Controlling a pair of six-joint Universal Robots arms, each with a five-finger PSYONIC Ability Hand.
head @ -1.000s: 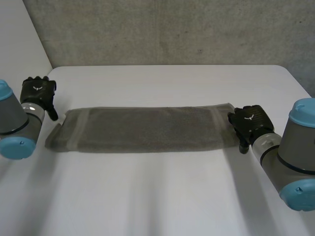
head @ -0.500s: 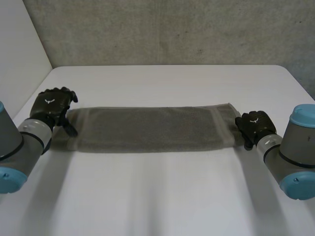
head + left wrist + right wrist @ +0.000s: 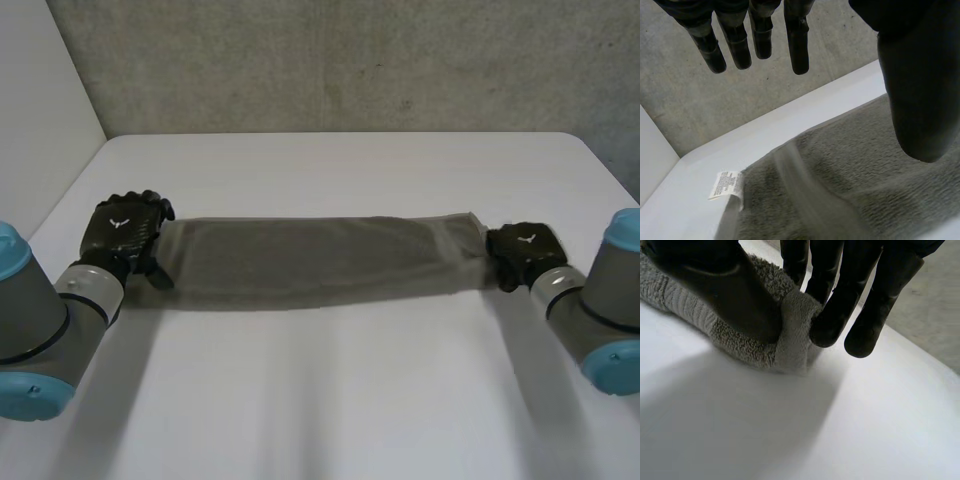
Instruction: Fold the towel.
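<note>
A grey towel (image 3: 310, 258), folded into a long strip, lies across the middle of the white table (image 3: 330, 400). My left hand (image 3: 122, 232) hovers over its left end with fingers (image 3: 798, 45) straight and thumb (image 3: 912, 100) spread, touching nothing; a white care label (image 3: 726, 184) sticks out of the towel (image 3: 840, 175) at that end. My right hand (image 3: 522, 250) is at the right end, where its thumb (image 3: 730, 285) and fingers (image 3: 832, 315) pinch the bunched short edge of the towel (image 3: 790, 330).
A grey concrete wall (image 3: 340, 60) stands behind the table's far edge. Bare tabletop spreads in front of the towel and beyond it.
My left hand has moved right and nearer to me over the towel's left end. My right hand has closed on the right end, and the towel has shifted and bunched slightly.
</note>
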